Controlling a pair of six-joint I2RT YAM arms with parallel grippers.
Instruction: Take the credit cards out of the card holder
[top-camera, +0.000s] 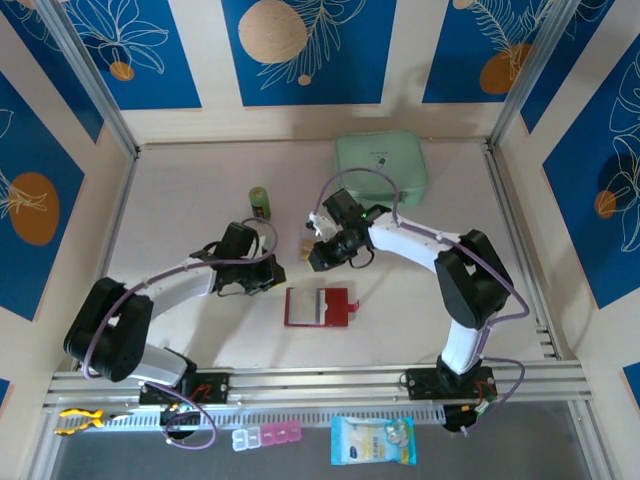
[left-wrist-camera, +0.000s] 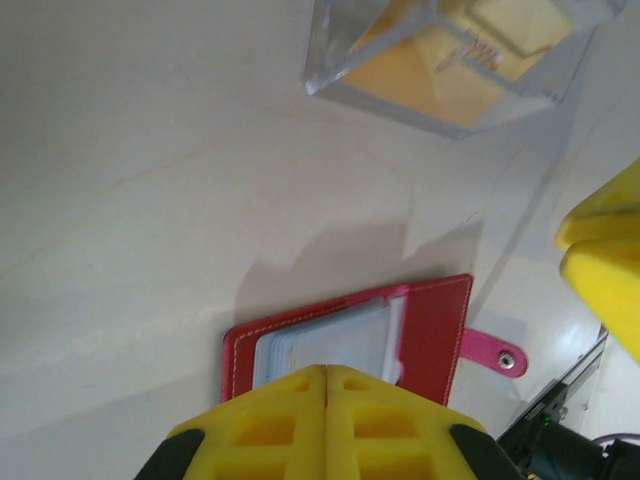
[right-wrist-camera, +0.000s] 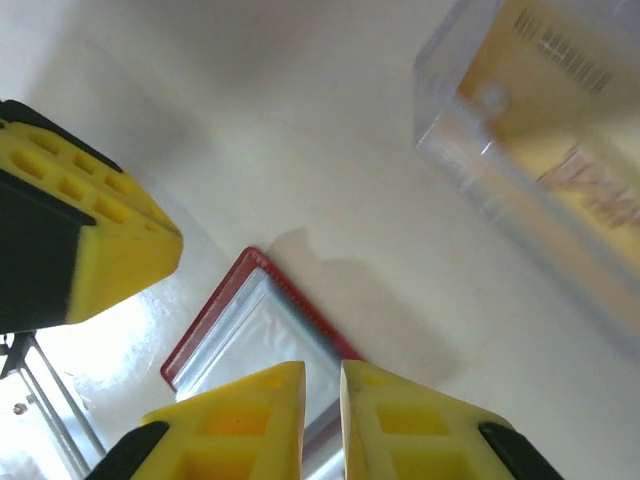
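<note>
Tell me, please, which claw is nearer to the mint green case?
Right. The right claw hangs a short way near-left of the mint green case; the left claw is farther off, further left.

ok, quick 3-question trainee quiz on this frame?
1. True or false: the wallet lies open on the table.
2. The wallet's tab sticks out on the robot's: A) left B) right C) neither side.
3. Fill in: the left tool is ___ (open/shut).
Key: 1 true; 2 B; 3 shut.
</note>
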